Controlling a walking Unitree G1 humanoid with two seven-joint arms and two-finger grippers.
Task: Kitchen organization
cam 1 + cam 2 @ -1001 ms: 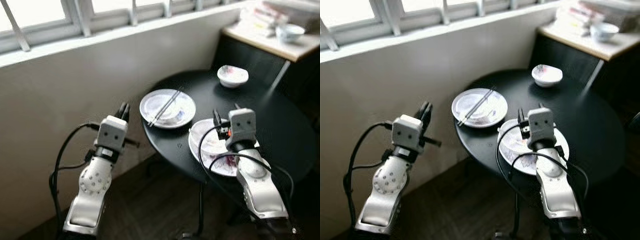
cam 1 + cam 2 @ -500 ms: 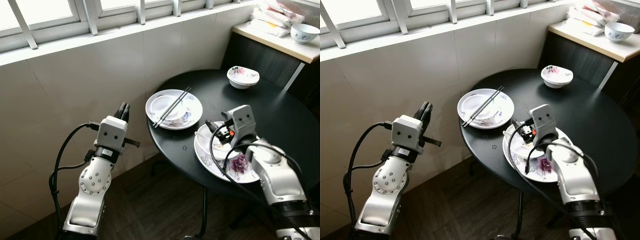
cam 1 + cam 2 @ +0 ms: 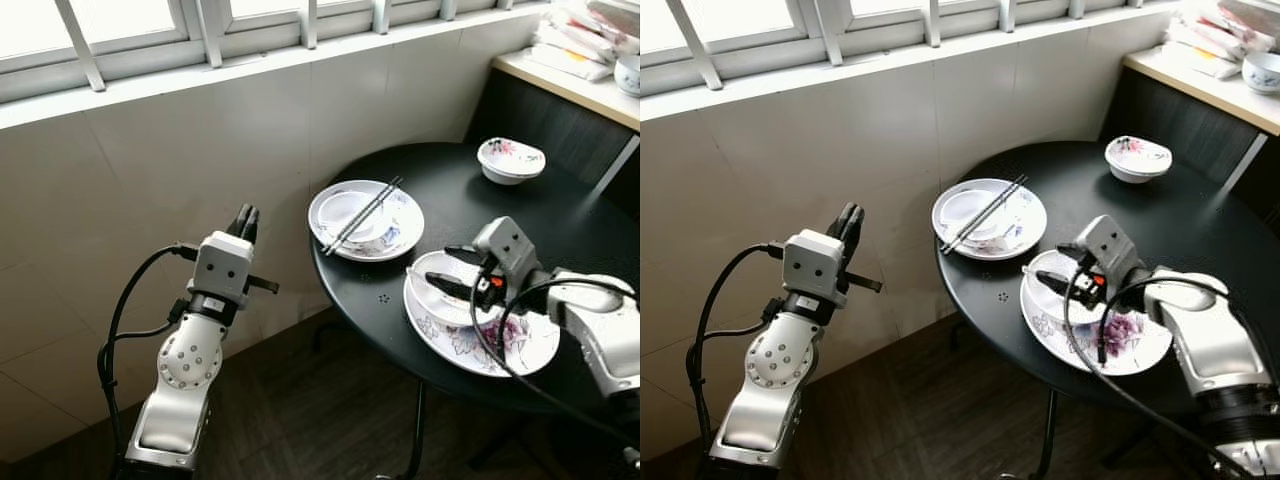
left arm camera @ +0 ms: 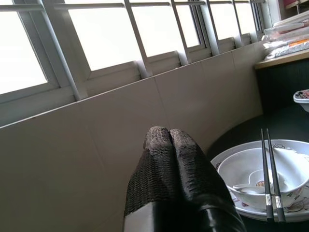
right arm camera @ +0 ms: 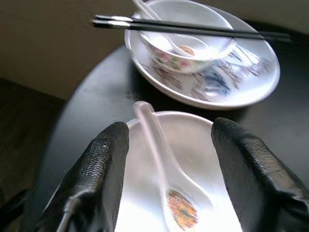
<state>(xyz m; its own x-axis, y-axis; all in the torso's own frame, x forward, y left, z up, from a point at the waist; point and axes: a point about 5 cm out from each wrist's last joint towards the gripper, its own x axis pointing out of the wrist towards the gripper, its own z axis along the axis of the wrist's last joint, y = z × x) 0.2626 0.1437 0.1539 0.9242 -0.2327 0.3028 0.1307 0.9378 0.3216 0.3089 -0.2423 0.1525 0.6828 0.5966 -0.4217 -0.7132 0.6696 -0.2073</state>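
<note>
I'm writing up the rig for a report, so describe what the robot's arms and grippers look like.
Both arms are silver with rounded, glossy shells; the left arm has a dotted round joint cap. Each wrist carries a boxy grey camera block, and black cables loop outside the arms. The left gripper and right gripper have long black fingers with a fine ribbed texture.

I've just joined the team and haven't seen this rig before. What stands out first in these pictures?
The right gripper hangs open over a white bowl with a spoon in it, on a floral plate at the round black table's near edge. Behind it, chopsticks lie across another bowl. The left gripper, shut, points at the tiled wall.
</note>
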